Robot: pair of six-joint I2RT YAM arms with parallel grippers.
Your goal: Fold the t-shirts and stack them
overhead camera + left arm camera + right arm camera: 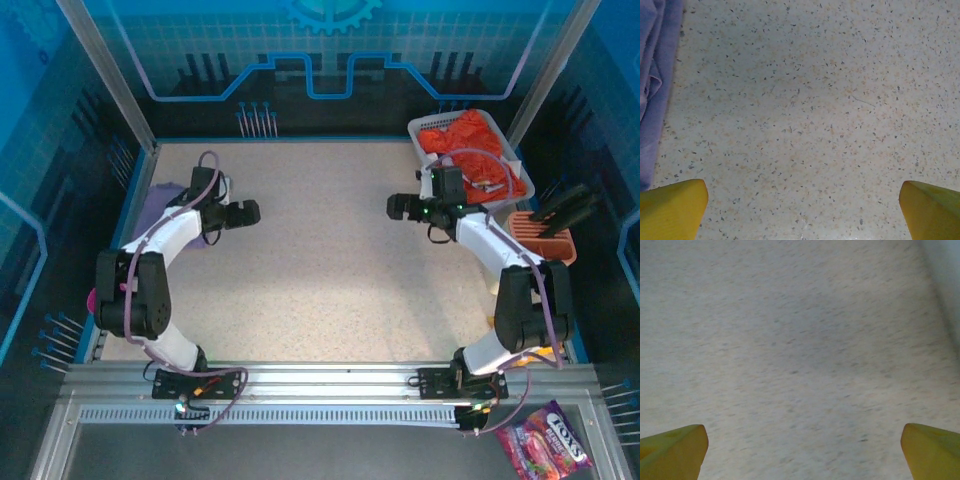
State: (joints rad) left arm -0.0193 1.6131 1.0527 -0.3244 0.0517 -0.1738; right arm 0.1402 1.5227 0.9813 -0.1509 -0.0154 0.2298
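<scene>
A lavender-purple t-shirt (157,210) lies bunched at the table's left edge, partly under my left arm. In the left wrist view its cloth (652,80) runs down the left border. My left gripper (246,212) hovers just right of it over bare table, jaws wide open (802,212) with nothing between the yellow fingertips (675,210). An orange-red t-shirt (462,140) is heaped in the white basket (527,183) at the back right. My right gripper (396,207) sits left of the basket, open (802,455) above bare tabletop, its fingertips (675,452) far apart.
A brown holder (545,238) with black tools stands right of my right arm. A candy bag (545,450) lies off the table at the near right. Metal rails (320,385) border the near edge. A pale wall (947,275) shows at the right wrist view's upper right.
</scene>
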